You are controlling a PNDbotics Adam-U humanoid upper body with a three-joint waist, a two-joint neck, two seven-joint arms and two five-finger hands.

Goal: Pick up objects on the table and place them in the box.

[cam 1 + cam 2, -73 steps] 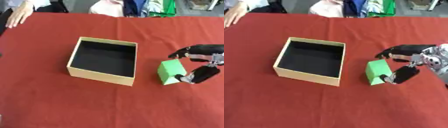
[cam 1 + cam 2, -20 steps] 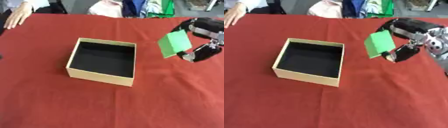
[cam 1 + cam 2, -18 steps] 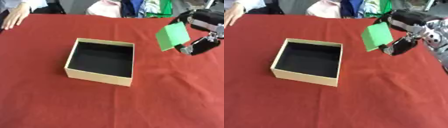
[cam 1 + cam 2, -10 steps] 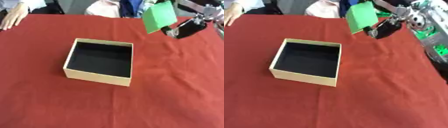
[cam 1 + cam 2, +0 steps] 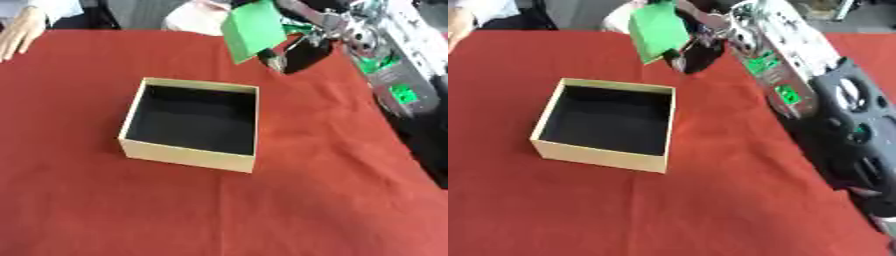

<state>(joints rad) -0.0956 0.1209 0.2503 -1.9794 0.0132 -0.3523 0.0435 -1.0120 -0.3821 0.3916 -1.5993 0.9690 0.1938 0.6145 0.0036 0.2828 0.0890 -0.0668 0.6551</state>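
Gripping the green block (image 5: 253,28) between fingers and thumb, the right hand (image 5: 296,46) is holding it tilted in the air, above the far side of the red tablecloth (image 5: 324,200), just beyond the box's far right corner. The open tan box (image 5: 194,124) is sitting on the cloth, its dark inside apparently empty. The left hand is not showing.

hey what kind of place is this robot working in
Probably a lab or demo room: a table under a red cloth, an open cardboard box, and the right hand holding a green block.
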